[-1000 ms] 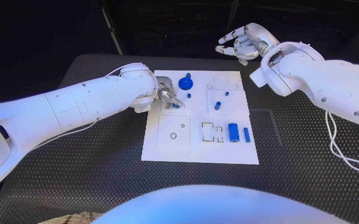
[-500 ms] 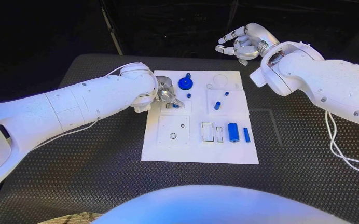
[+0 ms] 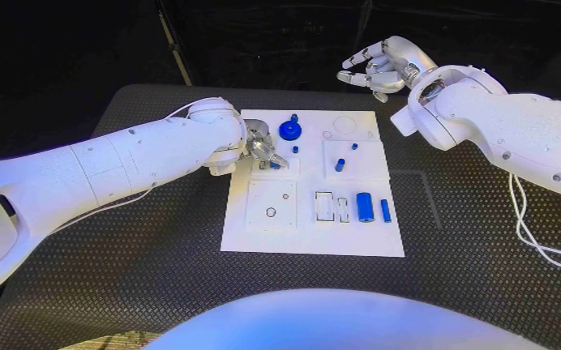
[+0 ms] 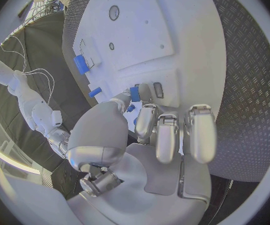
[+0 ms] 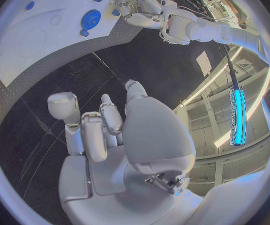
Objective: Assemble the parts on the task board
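Where the task board [image 3: 314, 241] lies flat in the middle of the black table [image 3: 140, 261], its contents read as follows.

Near-right section: a thick blue cylinder [image 3: 365, 203] lying on its side, a thinner blue pin [image 3: 386, 210] just beside it on the right, and two narrow rectangular slots [image 3: 324, 206] to the left of the cylinder.

Near-left section: a square panel with two small oval holes [image 3: 271, 212].

Middle section: a short blue peg [image 3: 340, 164] standing in a square panel, with a smaller blue piece [image 3: 354, 146] just beyond it and another small blue stud [image 3: 295, 149] to the left.

Far-left section: a round blue disc [image 3: 290, 130] with a knob at its far edge; a faint round outline [image 3: 344, 126] lies to its right.

Left hand [image 3: 261, 147]: resting over the board's left edge, just near of the blue disc, fingers curled down toward the board. The left wrist view shows a small blue part [image 4: 135, 94] at the tip of the thumb, touching it; whether the part is pinched or merely touched cannot be told.

Right hand [image 3: 376, 68]: raised beyond the board's far-right corner, well apart from every part, fingers loosely curled and separated, holding nothing. The right wrist view shows the blue disc [image 5: 90, 19] far ahead of its fingertips.
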Motion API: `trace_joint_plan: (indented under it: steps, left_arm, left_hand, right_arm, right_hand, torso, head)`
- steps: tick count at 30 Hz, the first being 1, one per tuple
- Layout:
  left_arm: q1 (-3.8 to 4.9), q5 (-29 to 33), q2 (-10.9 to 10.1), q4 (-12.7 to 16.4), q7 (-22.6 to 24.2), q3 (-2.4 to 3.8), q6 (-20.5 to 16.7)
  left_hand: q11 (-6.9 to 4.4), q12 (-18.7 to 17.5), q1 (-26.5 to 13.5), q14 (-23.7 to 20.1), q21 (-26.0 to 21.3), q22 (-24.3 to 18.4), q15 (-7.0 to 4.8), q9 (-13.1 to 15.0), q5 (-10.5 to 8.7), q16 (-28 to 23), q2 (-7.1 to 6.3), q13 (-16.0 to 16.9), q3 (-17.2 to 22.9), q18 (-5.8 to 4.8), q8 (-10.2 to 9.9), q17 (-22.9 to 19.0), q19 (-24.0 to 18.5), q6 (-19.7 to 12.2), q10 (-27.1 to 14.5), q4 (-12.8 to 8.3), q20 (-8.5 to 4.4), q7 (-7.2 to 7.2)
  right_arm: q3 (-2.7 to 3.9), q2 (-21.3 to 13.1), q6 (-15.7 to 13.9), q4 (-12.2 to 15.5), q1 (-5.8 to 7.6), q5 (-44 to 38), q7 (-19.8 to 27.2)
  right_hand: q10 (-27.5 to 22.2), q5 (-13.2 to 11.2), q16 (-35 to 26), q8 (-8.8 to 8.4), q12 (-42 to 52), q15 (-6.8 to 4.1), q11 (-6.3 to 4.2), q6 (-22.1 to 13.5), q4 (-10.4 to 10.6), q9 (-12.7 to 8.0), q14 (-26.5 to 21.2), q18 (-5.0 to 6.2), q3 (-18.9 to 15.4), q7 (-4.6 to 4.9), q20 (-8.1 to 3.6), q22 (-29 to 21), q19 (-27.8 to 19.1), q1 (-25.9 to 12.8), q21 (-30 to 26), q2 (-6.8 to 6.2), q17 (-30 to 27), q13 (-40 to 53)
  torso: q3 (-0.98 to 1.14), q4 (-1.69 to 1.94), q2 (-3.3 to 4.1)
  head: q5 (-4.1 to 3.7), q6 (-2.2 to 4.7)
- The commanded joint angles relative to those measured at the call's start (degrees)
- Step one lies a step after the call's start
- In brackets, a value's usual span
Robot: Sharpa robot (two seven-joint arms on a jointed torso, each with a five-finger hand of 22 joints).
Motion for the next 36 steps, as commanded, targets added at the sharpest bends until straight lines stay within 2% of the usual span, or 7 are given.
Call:
trace_joint_plan:
  steps: [1,16,24,36]
  left_arm:
    - [-0.07,0.38,-0.13,0.2,-0.73,-0.11,1.06]
    - [0.28,0.6,-0.45,0.34,-0.71,-0.1,1.2]
    - [0.42,0.78,-0.7,0.71,-0.74,-0.06,0.71]
    - [0.75,1.37,-0.81,1.07,-0.8,-0.03,0.53]
  left_hand:
    - [0.03,0.23,-0.77,5.85,-0.14,5.6,-0.25,0.11,0.01,0.18,0.14,0.07,-1.19,-0.56,-0.28,15.09,0.33,0.23,0.51,0.5,0.01,0.18]
    - [0.02,0.21,-1.71,5.85,-0.22,5.69,-0.28,0.36,0.01,0.18,0.24,0.18,-5.74,-0.55,-0.57,15.09,0.35,0.33,0.53,2.54,-0.02,0.18]
    - [0.02,0.12,-1.62,5.85,-0.3,5.64,-0.28,0.41,0.01,0.18,0.41,0.09,-6.34,-0.53,-0.62,15.09,0.31,0.32,0.48,2.79,-0.03,0.18]
    - [0.07,-0.27,2.06,5.85,-0.6,5.46,-0.26,0.54,0.05,0.18,2.44,-0.22,-6.97,-0.46,-1.07,15.09,0.17,0.0,0.23,1.53,-0.01,0.22]
  right_arm:
    - [0.04,0.04,0.33,0.0,0.11,0.08,0.38]
    - [0.04,0.11,0.45,-0.14,0.1,0.08,0.42]
    - [0.03,0.14,0.55,-0.23,0.1,0.08,0.42]
    - [0.03,0.28,0.75,-0.4,0.08,0.08,0.35]
  right_hand:
    - [-0.02,0.3,-0.24,0.26,0.05,-0.49,-0.21,0.24,0.14,-0.1,4.32,0.61,-0.32,0.12,-0.02,-0.03,-0.17,-0.54,-0.25,-0.01,7.89,-0.05]
    - [0.03,0.42,-0.22,0.27,0.11,-0.49,-0.21,0.25,0.12,-0.09,4.33,0.61,-0.41,0.12,-0.02,-0.02,-0.16,-0.64,-0.25,0.04,7.95,0.01]
    - [0.03,0.42,-0.22,0.27,0.11,-0.49,-0.21,0.25,0.12,-0.09,4.33,0.61,-0.41,0.12,-0.02,-0.02,-0.16,-0.64,-0.25,0.04,7.95,0.01]
    - [0.09,0.49,-0.2,0.28,0.18,-0.49,-0.21,0.25,0.11,-0.09,4.34,0.6,-0.46,0.12,-0.02,0.02,-0.13,-0.69,-0.23,0.09,7.99,0.09]
  torso:
    - [0.03,0.0,0.01]
    - [0.0,0.01,-0.01]
    - [-0.02,0.04,0.04]
    - [0.03,-0.02,0.0]
  head:
    - [0.06,0.0]
    - [0.19,0.0]
    - [0.22,0.0]
    - [0.31,0.0]
